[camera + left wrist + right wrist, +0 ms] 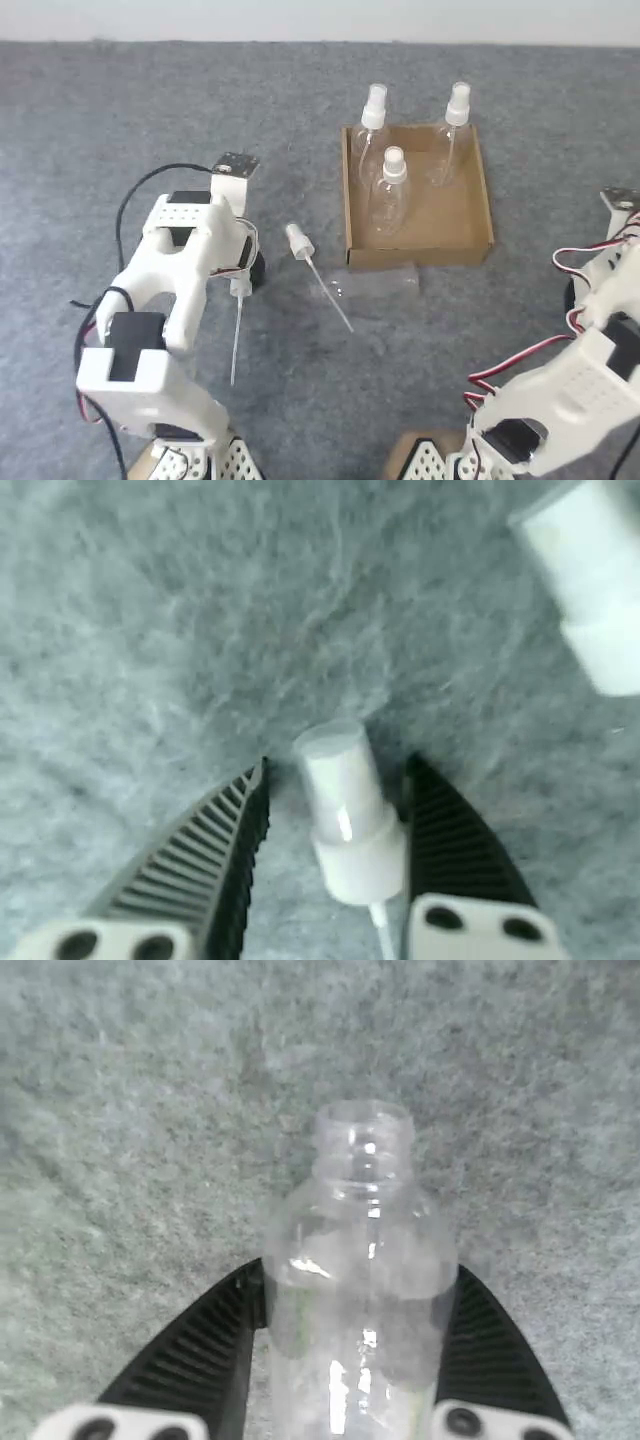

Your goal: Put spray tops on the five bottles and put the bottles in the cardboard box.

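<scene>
A grey, felt-like covering spreads over the whole counter (120,130), and a pale strip of wall (300,18) runs behind its far edge. From the near-left corner the left arm (165,290) stretches toward the middle of the counter. Its left pincer (337,765) stands apart around a white spray top (350,830), with one finger just beside the collar and a gap showing at the other. The top's thin tube (236,340) points back toward the near edge. Just to the right a second spray top (298,240) lies on the felt, its own tube slanting toward the near edge. Next is a lying bottle (378,282), clear and open-necked, on its side just in front of the cardboard box (420,252). The box sits right of the middle, nearer the far edge. Upright inside it are one capped bottle (366,150) in the far-left corner, another nearer the front wall (386,205) and a third in the far-right corner (446,160). At the near-right corner stands the right arm (560,400). The right pincer (360,1268) is clamped on a held bottle (360,1220), clear plastic with its neck open. That makes five clear bottles, five white spray tops, one box and two arms.
</scene>
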Controlling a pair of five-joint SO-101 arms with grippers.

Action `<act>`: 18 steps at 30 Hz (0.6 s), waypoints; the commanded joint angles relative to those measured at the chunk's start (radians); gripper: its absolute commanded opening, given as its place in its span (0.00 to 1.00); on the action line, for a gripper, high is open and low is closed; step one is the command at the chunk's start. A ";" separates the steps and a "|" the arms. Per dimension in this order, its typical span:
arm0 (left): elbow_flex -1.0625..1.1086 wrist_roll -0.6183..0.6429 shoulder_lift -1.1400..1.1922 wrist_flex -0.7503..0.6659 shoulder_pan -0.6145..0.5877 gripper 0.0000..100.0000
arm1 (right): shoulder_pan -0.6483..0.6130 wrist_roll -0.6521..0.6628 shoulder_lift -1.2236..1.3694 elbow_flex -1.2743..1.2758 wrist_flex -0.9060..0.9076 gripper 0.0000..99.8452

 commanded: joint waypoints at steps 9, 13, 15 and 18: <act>-0.033 0.014 -0.094 -0.015 0.002 0.01 | -0.007 -0.003 -0.007 -0.041 0.008 0.21; -0.045 0.014 -0.227 0.038 0.002 0.01 | -0.008 -0.003 -0.007 -0.041 0.008 0.21; -0.050 0.020 -0.315 0.064 0.002 0.01 | -0.008 -0.003 -0.010 -0.043 0.005 0.21; -0.042 0.040 -0.453 0.097 0.005 0.01 | -0.008 -0.003 -0.016 -0.046 0.007 0.21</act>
